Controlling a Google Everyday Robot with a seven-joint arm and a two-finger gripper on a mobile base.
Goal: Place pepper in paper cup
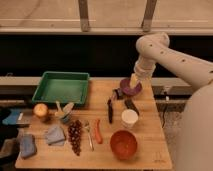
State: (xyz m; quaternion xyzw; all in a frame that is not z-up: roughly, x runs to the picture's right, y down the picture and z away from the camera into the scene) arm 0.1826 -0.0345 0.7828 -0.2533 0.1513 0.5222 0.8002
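The pepper (98, 131), slim and red-orange, lies flat on the wooden table (150, 155) near the front middle, between a spoon (88, 134) and an orange bowl (123, 144). The white paper cup (129, 118) stands upright to the pepper's right, just behind the orange bowl. My gripper (134, 81) hangs from the white arm at the back right, just over the purple bowl (131, 88) and well behind the cup. It is open and holds nothing.
A green tray (62, 87) sits at the back left. Dark grapes (75, 136) lie left of the spoon, with blue cloths (55, 134) and an orange fruit (40, 110) further left. Dark utensils (109, 110) lie between the purple bowl and the cup.
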